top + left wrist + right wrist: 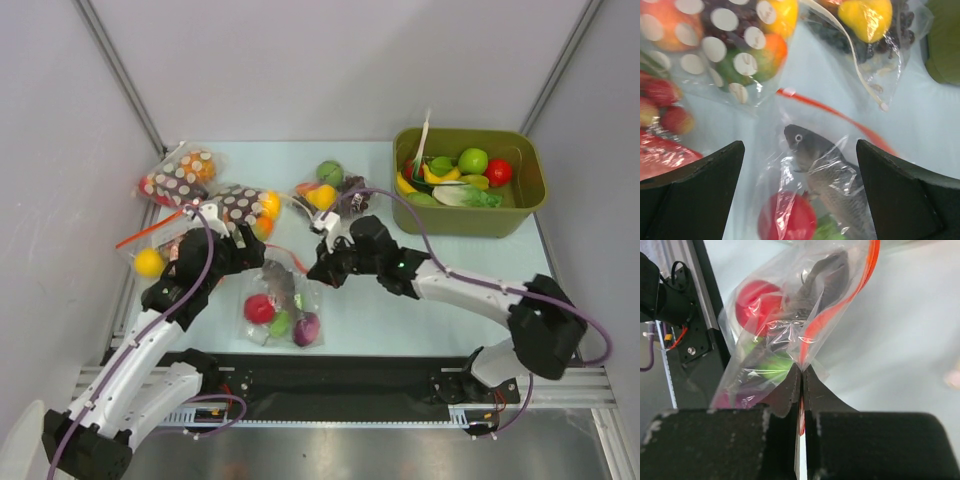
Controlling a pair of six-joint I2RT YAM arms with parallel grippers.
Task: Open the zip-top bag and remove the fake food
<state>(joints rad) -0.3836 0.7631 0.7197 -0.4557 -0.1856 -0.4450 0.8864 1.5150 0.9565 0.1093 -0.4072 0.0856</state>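
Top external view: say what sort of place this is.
Probably a robot test cell: bare grey panel walls, left arm and right arm bolted to a table, bags of toy food.

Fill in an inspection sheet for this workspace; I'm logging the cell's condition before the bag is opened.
Surface: pale blue table, crowded at left and back.
Job's things: zip-top bag near the front edge; fake food inside it: red ball, green piece, purple piece, grey fish.
Clutter: two dotted bags, white-zip bag, yellow-ball bag, green bin of toy food.
Grippers: right end effector shut on the zip-top bag's edge by its red-orange strip; left end effector open above the bag.
Cables: purple cables along both arms; no snag seen.
Surroundings: plain wall panels.
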